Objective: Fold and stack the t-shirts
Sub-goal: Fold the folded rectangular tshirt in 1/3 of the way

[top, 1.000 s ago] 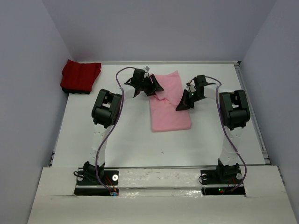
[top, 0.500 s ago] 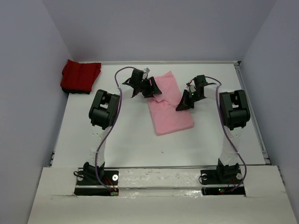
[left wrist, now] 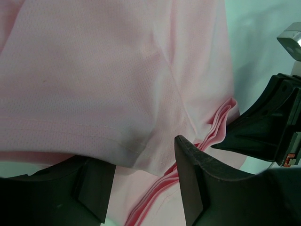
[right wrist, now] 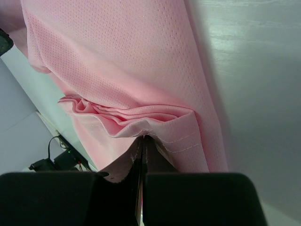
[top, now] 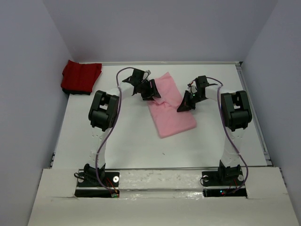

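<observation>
The light pink t-shirt (top: 173, 113) lies folded in a tilted rectangle mid-table, its layered edges showing in the left wrist view (left wrist: 117, 70) and the right wrist view (right wrist: 122, 56). My left gripper (top: 149, 89) rests on its upper left corner, and its jaws (left wrist: 143, 183) stand apart with cloth lying loose between them. My right gripper (top: 184, 104) is at the shirt's right edge, shut (right wrist: 143, 141) on a pinch of hem. The deep red t-shirt (top: 81, 76) lies folded in the far left corner, away from both grippers.
Grey walls close in the white table (top: 117, 136) on three sides. A raised rail (top: 254, 113) runs along its right edge. The right gripper's black body (left wrist: 268, 132) sits close beside the left fingers.
The pink shirt has swung round: its top corner went left, its bottom edge went right and nearer. The left gripper turned and shifted slightly with it. The right gripper stayed put, still shut.
</observation>
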You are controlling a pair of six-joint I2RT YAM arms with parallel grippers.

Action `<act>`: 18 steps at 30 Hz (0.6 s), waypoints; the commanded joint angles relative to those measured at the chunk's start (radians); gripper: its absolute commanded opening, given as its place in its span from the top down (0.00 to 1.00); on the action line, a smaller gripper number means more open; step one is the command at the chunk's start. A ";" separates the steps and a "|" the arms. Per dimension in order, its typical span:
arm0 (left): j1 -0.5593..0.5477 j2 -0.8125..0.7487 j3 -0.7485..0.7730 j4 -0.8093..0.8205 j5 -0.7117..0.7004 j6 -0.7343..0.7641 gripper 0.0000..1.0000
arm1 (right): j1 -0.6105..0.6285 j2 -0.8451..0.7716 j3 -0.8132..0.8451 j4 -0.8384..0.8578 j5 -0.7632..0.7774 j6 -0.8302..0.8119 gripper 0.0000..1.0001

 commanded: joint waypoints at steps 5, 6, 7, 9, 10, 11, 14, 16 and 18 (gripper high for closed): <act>0.037 -0.136 0.032 -0.209 0.001 -0.014 0.37 | 0.008 0.023 0.030 -0.010 0.020 -0.014 1.00; 0.038 -0.145 0.026 -0.221 0.001 -0.011 0.37 | 0.008 0.024 0.033 -0.010 0.018 -0.013 1.00; 0.040 -0.157 0.022 -0.249 0.011 0.001 0.37 | 0.008 0.029 0.034 -0.008 0.018 -0.013 1.00; 0.043 -0.168 0.009 -0.269 0.023 0.012 0.37 | 0.008 0.034 0.036 -0.010 0.017 -0.013 1.00; 0.043 -0.180 0.003 -0.292 0.032 0.024 0.37 | 0.008 0.037 0.042 -0.010 0.015 -0.013 1.00; 0.044 -0.185 -0.002 -0.304 0.031 0.024 0.37 | 0.008 0.038 0.043 -0.010 0.015 -0.011 1.00; 0.049 -0.219 -0.027 -0.352 0.002 0.044 0.37 | 0.008 0.044 0.048 -0.010 0.014 -0.011 1.00; 0.052 -0.249 -0.043 -0.370 -0.023 0.038 0.37 | 0.008 0.047 0.048 -0.010 0.014 -0.010 1.00; 0.054 -0.272 -0.085 -0.370 -0.032 0.005 0.37 | 0.008 0.049 0.048 -0.010 0.012 -0.008 1.00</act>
